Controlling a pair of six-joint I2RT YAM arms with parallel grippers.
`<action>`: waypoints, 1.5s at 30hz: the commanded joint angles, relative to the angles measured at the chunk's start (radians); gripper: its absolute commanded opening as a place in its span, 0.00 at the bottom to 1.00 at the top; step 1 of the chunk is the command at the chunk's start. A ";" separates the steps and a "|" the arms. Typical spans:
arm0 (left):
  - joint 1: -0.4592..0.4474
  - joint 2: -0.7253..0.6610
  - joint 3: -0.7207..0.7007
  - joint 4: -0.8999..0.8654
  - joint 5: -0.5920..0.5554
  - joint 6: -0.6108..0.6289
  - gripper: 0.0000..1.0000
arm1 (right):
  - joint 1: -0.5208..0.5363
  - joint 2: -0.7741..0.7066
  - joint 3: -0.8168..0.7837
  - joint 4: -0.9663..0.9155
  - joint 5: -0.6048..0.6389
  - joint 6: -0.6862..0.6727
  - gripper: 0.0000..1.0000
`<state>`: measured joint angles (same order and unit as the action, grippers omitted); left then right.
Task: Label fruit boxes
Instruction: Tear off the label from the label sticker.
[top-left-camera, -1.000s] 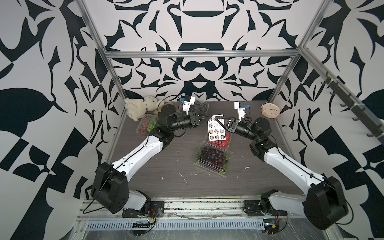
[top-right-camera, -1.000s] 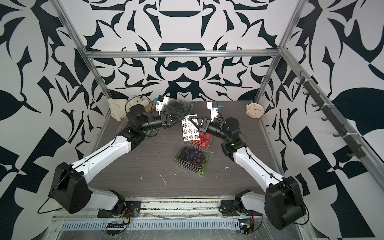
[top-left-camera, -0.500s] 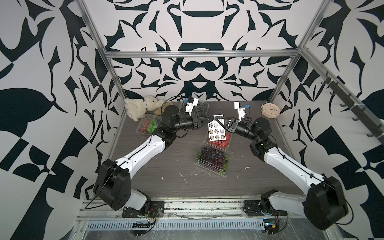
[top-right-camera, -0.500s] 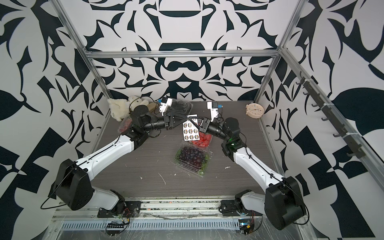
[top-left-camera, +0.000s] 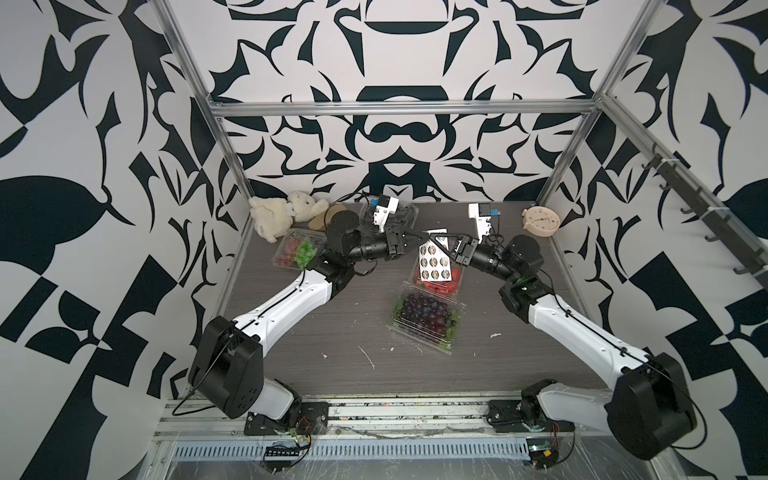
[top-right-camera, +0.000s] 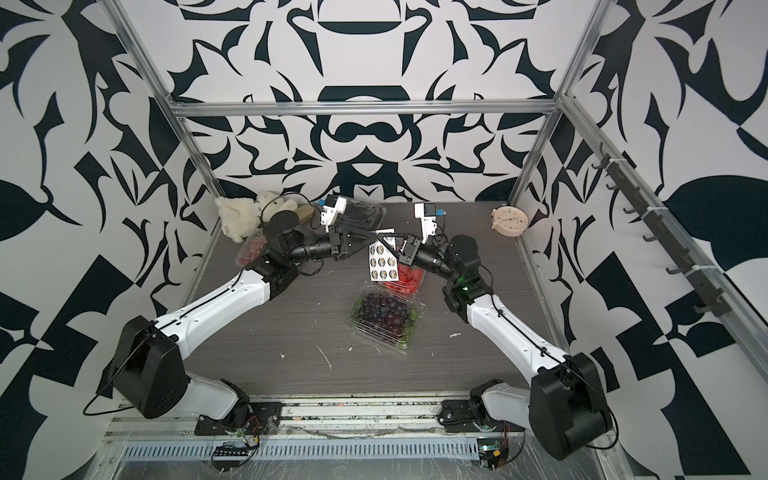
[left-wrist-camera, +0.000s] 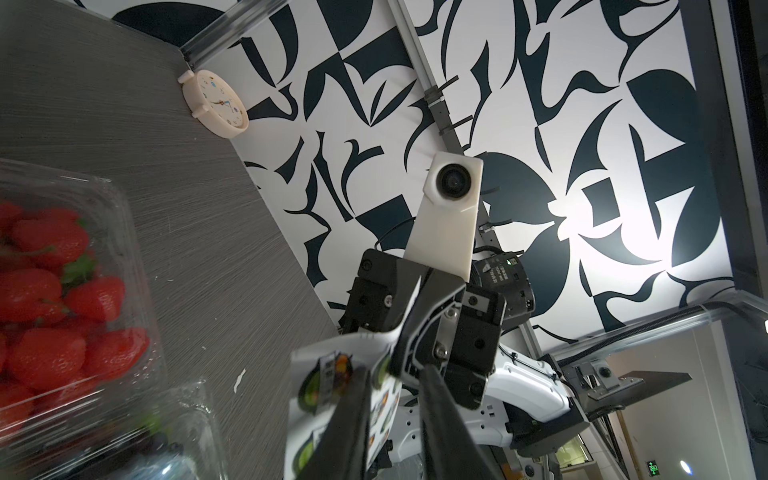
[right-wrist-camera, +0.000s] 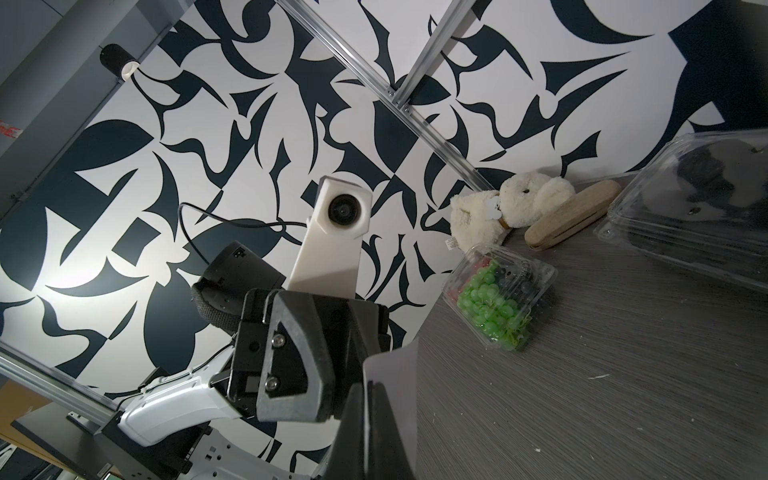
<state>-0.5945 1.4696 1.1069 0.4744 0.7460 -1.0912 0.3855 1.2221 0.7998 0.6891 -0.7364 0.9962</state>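
My right gripper (top-left-camera: 435, 237) (right-wrist-camera: 370, 390) is shut on the top of a white sticker sheet (top-left-camera: 434, 262) (left-wrist-camera: 328, 374), which hangs above the strawberry box (top-left-camera: 442, 282) (left-wrist-camera: 50, 311). My left gripper (top-left-camera: 423, 238) (left-wrist-camera: 395, 374) meets the sheet's top edge from the left. Its jaws stand a little apart, one finger (left-wrist-camera: 353, 419) lying across a sticker. The dark grape box (top-left-camera: 428, 316) sits in front of the strawberries. The mixed green grape box (top-left-camera: 299, 249) (right-wrist-camera: 498, 299) is at the back left. The black berry box (top-right-camera: 361, 214) (right-wrist-camera: 698, 208) is at the back.
A cream plush toy (top-left-camera: 278, 214) and a wooden piece (top-left-camera: 322, 220) lie in the back left corner. A small round clock (top-left-camera: 540, 218) stands at the back right. White paper scraps (top-left-camera: 368, 357) dot the dark table (top-left-camera: 332, 332). A hook rail (top-left-camera: 706, 216) runs along the right wall.
My left gripper has moved right, from over the back of the table to the sheet's top edge. The right arm and the sheet have stayed where they were.
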 joint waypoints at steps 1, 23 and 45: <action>-0.004 -0.003 0.023 -0.019 -0.015 0.038 0.26 | -0.002 -0.030 0.017 0.057 0.001 -0.003 0.00; -0.001 0.008 0.001 0.119 0.036 -0.032 0.25 | -0.002 -0.027 0.015 0.064 0.000 0.001 0.00; -0.001 -0.005 0.019 -0.016 -0.007 0.064 0.23 | -0.002 -0.031 0.013 0.064 -0.001 -0.001 0.00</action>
<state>-0.5953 1.4696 1.1069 0.4503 0.7288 -1.0435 0.3855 1.2221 0.7998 0.6926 -0.7361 0.9970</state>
